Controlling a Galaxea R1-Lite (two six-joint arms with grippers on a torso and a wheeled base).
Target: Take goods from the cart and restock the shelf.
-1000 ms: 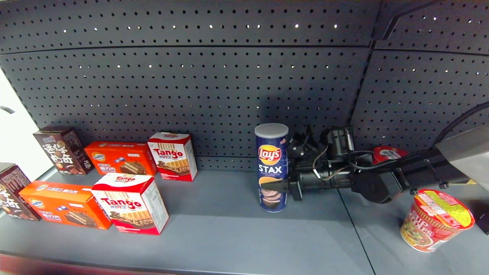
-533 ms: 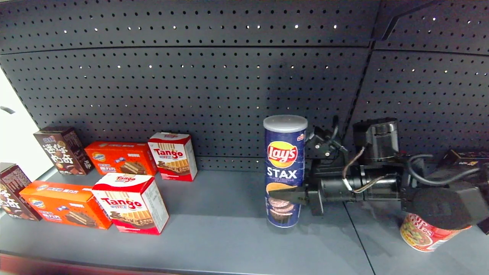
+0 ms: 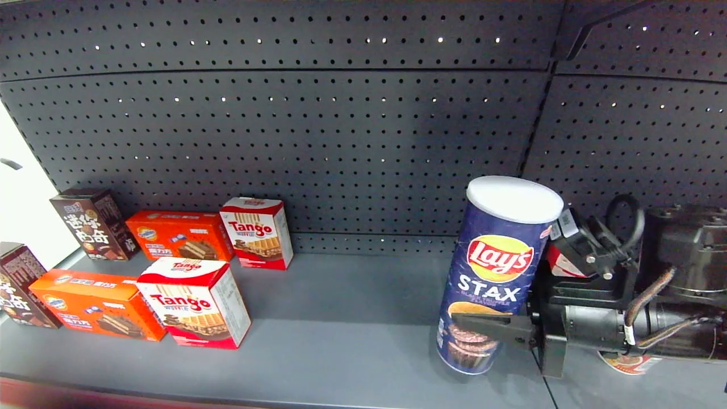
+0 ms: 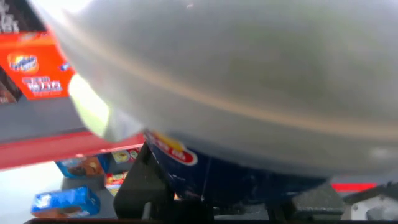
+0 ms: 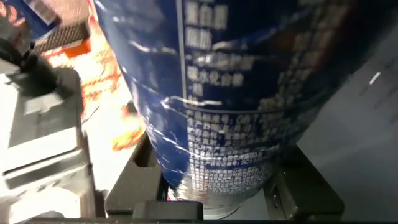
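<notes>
Presently the right hand (image 3: 485, 332) is clenched low on the chips can (image 3: 500, 267), which leans tilted over the shelf (image 3: 341, 318) near its front edge; the low grip probably lets the base settle first. The left hand (image 4: 211, 202) clasps another blue can (image 4: 249, 180).

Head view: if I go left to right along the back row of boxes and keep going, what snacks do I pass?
Brown box → orange box → red-and-white wafer box → blue chips can
</notes>
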